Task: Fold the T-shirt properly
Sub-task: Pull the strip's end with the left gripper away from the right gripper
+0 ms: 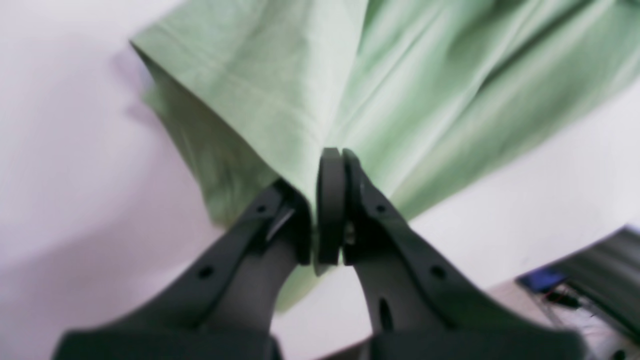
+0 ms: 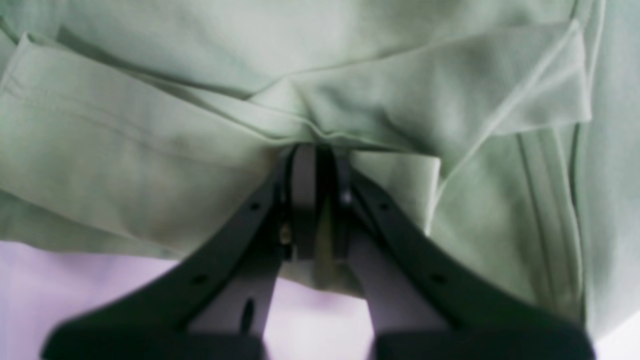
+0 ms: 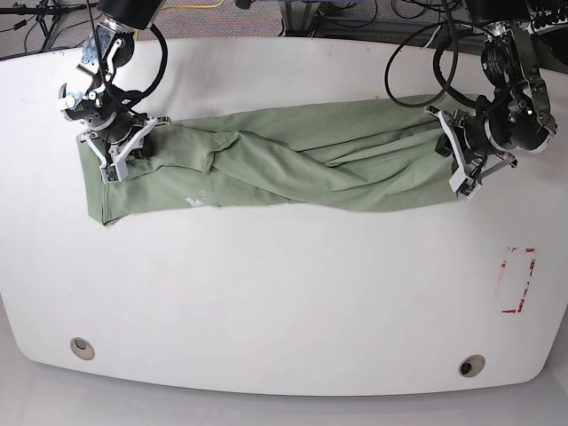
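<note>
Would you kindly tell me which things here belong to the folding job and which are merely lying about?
Part of the job:
- pale green knit T-shirt, stretched between both arms
- left gripper, shut on the T-shirt
- right gripper, shut on the T-shirt

Lying about:
- red-outlined paper marker on the white table
- cables behind the table

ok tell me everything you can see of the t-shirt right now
The T-shirt is pale sage-green, soft-looking knit fabric, stretched into a long, wrinkled, twisted band across the far half of the white table. A small white mark shows near its lower edge toward the base view's left. The right gripper is shut on folded, hemmed layers at that end; the left gripper is shut on the fabric's edge at the other end. The middle rests on the table.
</note>
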Motion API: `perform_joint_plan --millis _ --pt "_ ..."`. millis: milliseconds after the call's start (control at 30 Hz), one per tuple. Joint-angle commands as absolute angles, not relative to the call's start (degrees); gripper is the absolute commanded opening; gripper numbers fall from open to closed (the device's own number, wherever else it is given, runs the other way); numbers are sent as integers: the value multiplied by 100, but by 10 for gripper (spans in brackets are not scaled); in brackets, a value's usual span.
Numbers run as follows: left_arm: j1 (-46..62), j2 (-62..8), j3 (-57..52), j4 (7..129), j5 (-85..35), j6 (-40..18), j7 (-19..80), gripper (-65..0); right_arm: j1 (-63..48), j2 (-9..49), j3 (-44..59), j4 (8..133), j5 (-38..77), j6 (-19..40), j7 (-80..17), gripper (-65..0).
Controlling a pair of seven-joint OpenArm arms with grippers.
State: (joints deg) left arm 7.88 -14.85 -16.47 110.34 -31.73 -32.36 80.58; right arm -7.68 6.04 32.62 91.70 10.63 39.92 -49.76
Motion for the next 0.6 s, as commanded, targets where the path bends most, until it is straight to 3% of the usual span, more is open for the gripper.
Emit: perform_joint_plan --millis 0,567 --pt "936 -1631 -1675 11275 -3222 -3266 8000 -650 -743 637 3275 9200 980 4000 -5095 -610" --pt "1692 -2149 -1701 11240 -3644 -3231 8000 -650 -734 646 3266 9191 980 4000 -5095 -610"
